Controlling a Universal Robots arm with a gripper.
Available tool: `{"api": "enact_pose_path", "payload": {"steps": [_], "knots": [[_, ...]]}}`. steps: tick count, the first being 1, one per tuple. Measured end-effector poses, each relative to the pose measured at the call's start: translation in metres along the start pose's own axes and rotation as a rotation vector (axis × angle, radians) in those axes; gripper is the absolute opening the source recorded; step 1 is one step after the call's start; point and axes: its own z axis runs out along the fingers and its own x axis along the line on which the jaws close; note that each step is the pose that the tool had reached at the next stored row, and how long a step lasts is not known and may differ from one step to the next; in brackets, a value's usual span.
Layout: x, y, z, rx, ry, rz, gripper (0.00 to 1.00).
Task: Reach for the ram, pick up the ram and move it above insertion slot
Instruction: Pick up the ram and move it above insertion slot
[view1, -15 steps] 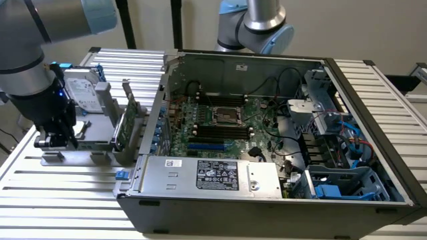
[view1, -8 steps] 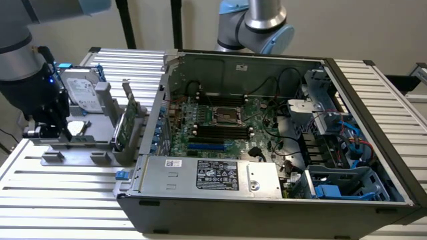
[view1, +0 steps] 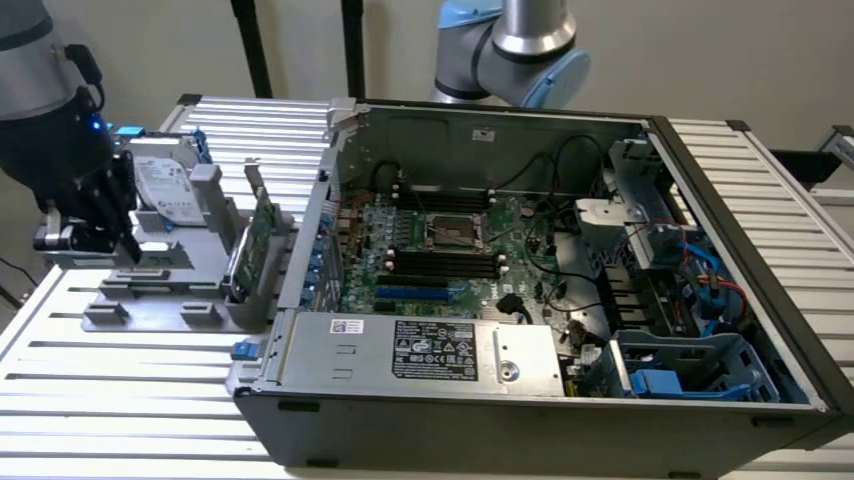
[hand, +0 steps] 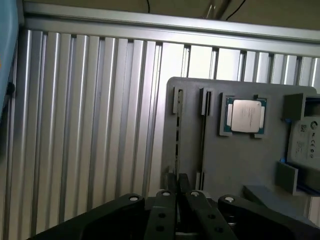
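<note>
Gripper (view1: 104, 245) at left of exterior frame over grey holder (view1: 154, 318), fingers (hand: 170, 184) nearly closed on the ram, wrist view giving ram (hand: 202, 145) edge-on beside processor (hand: 245, 115), exterior giving open computer case (view1: 534, 300) centre-right.

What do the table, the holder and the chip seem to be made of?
The table looks like bare metal, likely aluminium: bright ribbed slats with streaked glare. The holder looks like matte grey plastic, perhaps printed: a dull, even surface with no glare. The chip has a silvery, satin metal lid on a green board rim.
</note>
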Motion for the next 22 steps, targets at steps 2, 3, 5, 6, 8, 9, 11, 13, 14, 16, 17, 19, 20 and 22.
{"api": "enact_pose_path", "payload": {"steps": [2,3,5,6,8,9,11,13,14,16,17,19,20,22], "knots": [[0.002,-0.0077,-0.0094,-0.0002,-0.0005,0.000,0.14],[0.003,-0.0118,-0.0140,-0.0001,-0.0013,0.000,0.14],[0.005,-0.0202,-0.0232,-0.0001,-0.0033,0.000,0.14],[0.006,-0.0247,-0.0280,0.0000,-0.0045,0.000,0.14],[0.008,-0.0333,-0.0373,0.0001,-0.0069,-0.001,0.14],[0.009,-0.0378,-0.0421,0.0000,-0.0082,-0.001,0.14],[0.010,-0.0464,-0.0514,0.0000,-0.0105,-0.001,0.14],[0.012,-0.0550,-0.0605,-0.0001,-0.0132,-0.001,0.14],[0.013,-0.0593,-0.0653,-0.0002,-0.0145,-0.001,0.14],[0.014,-0.0683,-0.0747,-0.0002,-0.0176,-0.001,0.14],[0.015,-0.0726,-0.0790,0.0001,-0.0194,-0.001,0.14],[0.016,-0.0816,-0.0869,-0.0002,-0.0227,-0.001,0.14],[0.016,-0.0861,-0.0899,0.0002,-0.0251,-0.002,0.14],[0.017,-0.0950,-0.0941,0.0004,-0.0309,-0.002,0.14]]}}
